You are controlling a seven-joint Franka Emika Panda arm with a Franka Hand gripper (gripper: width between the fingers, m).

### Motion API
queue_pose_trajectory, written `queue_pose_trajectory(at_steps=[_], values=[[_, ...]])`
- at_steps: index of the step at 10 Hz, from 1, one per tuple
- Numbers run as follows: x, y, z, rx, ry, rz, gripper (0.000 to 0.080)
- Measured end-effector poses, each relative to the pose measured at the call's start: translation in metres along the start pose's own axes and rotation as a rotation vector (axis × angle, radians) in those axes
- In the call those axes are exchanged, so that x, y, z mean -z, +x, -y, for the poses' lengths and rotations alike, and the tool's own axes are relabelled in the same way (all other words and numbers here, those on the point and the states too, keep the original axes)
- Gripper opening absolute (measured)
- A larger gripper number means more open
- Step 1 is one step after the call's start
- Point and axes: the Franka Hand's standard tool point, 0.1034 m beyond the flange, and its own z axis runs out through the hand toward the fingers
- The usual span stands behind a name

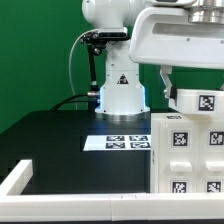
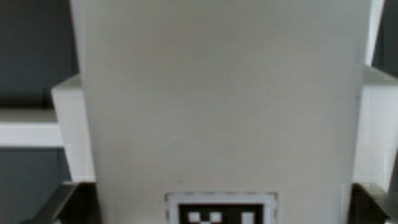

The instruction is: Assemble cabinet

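Note:
The cabinet body (image 1: 188, 152) is a large white box with several square tags, standing at the exterior view's right. A smaller white tagged piece (image 1: 196, 101) sits right above its top. My gripper (image 1: 168, 88) reaches down from the arm and holds that piece, which partly hides it. In the wrist view the white piece (image 2: 214, 100) fills the frame with a tag (image 2: 222, 211) near my gripper (image 2: 217, 206). Dark fingers (image 2: 50, 206) show at both of its sides, shut on it.
The marker board (image 1: 118, 141) lies flat on the black table in front of the white robot base (image 1: 120, 92). A white rail (image 1: 22, 178) borders the table at the exterior view's left and front. Black cables hang beside the base.

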Motion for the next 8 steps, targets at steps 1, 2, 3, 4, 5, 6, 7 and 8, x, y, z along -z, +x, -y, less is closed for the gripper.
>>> queue_pose_trajectory(at_steps=[1, 2, 3, 4, 5, 6, 7, 8], values=[[-0.0001, -0.0006, 0.0009, -0.152, 0.002, 0.008, 0.0554], [-0.0001, -0.0008, 0.0018, -0.243, 0.015, 0.014, 0.0554], [0.0, -0.0008, 0.0025, -0.273, 0.016, 0.014, 0.0554], [0.0001, -0.0009, 0.0029, -0.356, 0.017, 0.015, 0.0554], [0.0001, -0.0009, 0.003, -0.411, 0.017, 0.016, 0.0554], [-0.0006, -0.0012, 0.0026, -0.517, 0.022, 0.021, 0.0554], [-0.0011, -0.001, 0.0011, -0.654, 0.03, 0.03, 0.0554], [-0.0018, -0.0006, -0.0002, -0.814, 0.061, 0.053, 0.0554]])
